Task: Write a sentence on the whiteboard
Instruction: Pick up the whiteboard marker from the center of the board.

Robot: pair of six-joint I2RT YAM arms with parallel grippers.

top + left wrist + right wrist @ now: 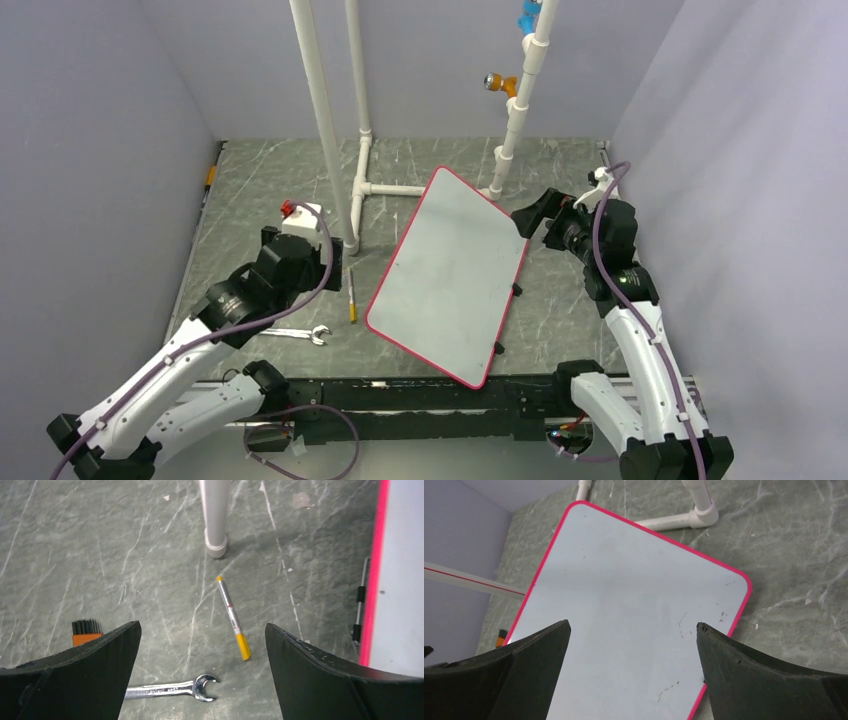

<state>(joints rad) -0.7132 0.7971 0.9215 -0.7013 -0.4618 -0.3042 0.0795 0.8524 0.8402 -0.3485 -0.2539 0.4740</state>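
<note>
– Fingers (100, 660) on the left gripper (201, 626), are they wide or tight?

– Wide apart. They hold nothing. You can see the grey tabletop (260, 180) between them.

– What lies down there?

– A marker (232, 617). It is grey with a yellow cap, and it lies flat. A silver wrench (172, 689) lies close to its capped end, but they do not touch. A white pipe (216, 515) stands just past its other end. A little orange brush (86, 631) with black bristles peeks out by the left finger.

– And the right gripper (632, 624)?

– Its fingers are wide apart too, and they hold nothing. They hang over the far right part of the whiteboard (450, 270). They do not touch it.

– Where is the whiteboard?

– It rests on a wire stand in the middle of the tabletop, a bit to the right, and it is turned at a slant. One corner points to the far edge, next to the foot of the white pipes. The opposite corner almost reaches the near edge. It has a thin red rim and a pale face with a few tiny dark specks. The marker lies just off its left side, not touching.
</note>
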